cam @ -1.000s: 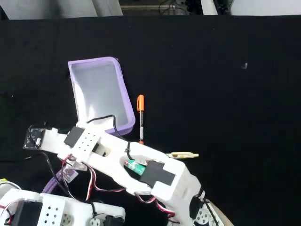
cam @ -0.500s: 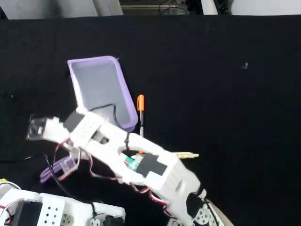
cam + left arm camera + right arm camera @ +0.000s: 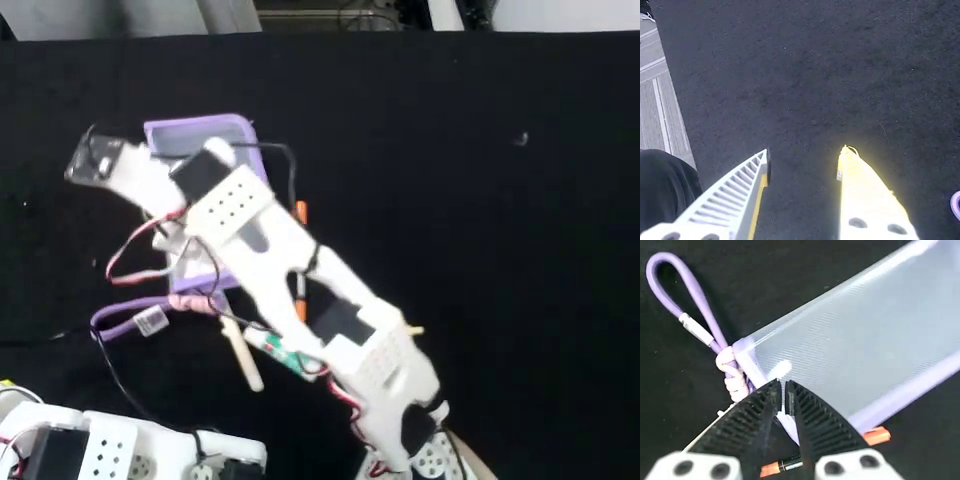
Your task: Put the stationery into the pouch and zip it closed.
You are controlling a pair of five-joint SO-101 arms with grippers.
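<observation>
Right wrist view — black right end effector (image 3: 781,384) closed to a thin slit, pinching the purple edge of the pouch (image 3: 855,335) at the corner just beside the knotted strap (image 3: 671,282). Nothing else between the jaws. Translucent pouch face stretching away from that corner, with a purple border along its far long side. Strap loop lying open on the black bench (image 3: 790,270), with a short pale sleeve partway along it. Orange-capped pen (image 3: 878,435) just outside the purple border, running behind one finger, not in the pouch.

High view — right arm (image 3: 300,285) slanted across the bench (image 3: 500,220) from the near edge, covering most of the pouch (image 3: 195,128), with the purple rim showing at the far end. Strap (image 3: 120,318) looped on the cloth at the near side of the pouch. Pen (image 3: 299,211) beside the pouch's long edge, mostly hidden under the arm. Gripped corner raised or resting: cannot tell.

Left wrist view: left end effector (image 3: 802,156) partly open, one white finger and one yellow, holding nothing, above the black bench cloth.
</observation>
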